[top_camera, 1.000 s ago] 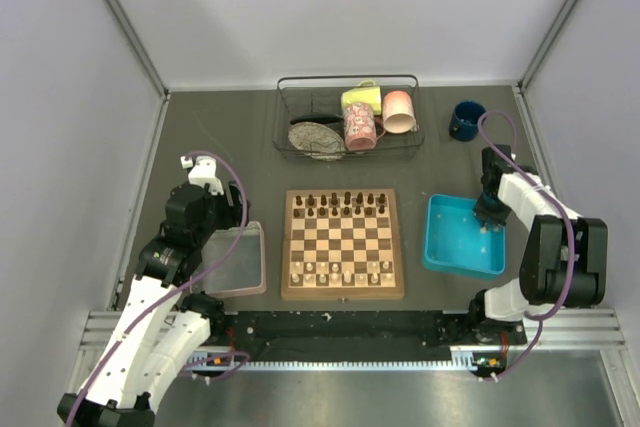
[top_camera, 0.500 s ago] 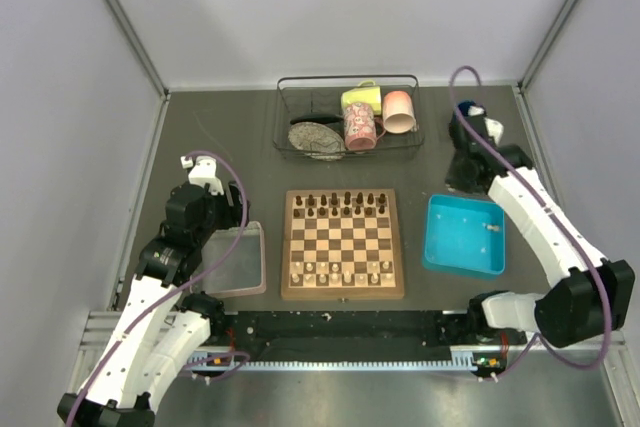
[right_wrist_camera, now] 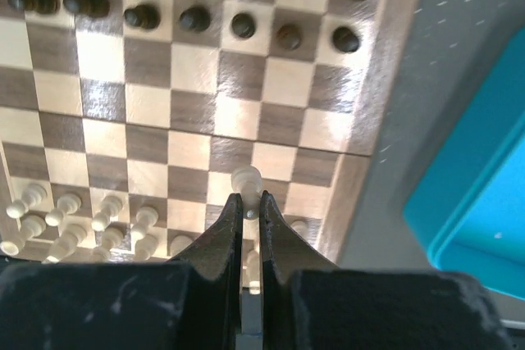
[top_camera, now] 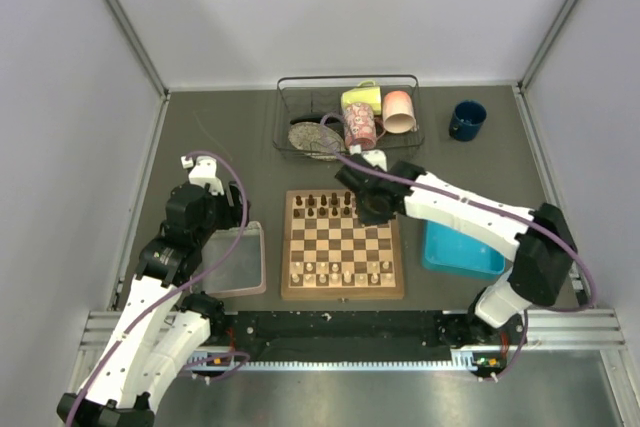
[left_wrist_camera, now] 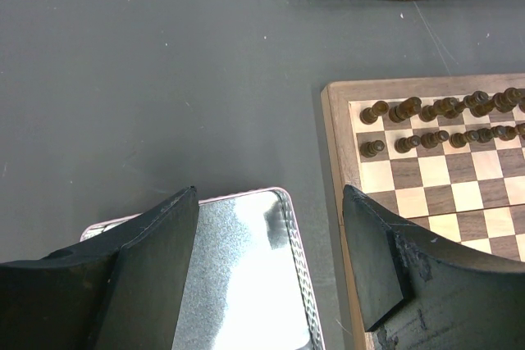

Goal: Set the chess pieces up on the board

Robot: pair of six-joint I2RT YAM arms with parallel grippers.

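Pinching a cream chess piece [right_wrist_camera: 246, 178] in a narrow grip, the right pincer [right_wrist_camera: 247, 202] hangs over the board [top_camera: 343, 292]. The piece's long axis runs along the fingers, base outward. The left pincer [left_wrist_camera: 271, 196] gapes wide beside the board's left edge.

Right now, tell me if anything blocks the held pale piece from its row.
Nothing visible does. The right pincer holds the pale piece over bare squares of the board; other pale pieces stand beside it.

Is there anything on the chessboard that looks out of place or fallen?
Nothing looks spilled or damaged. Two pale pieces are out of their rows: the right tool pinches one over the board, the other is still in the blue bin.
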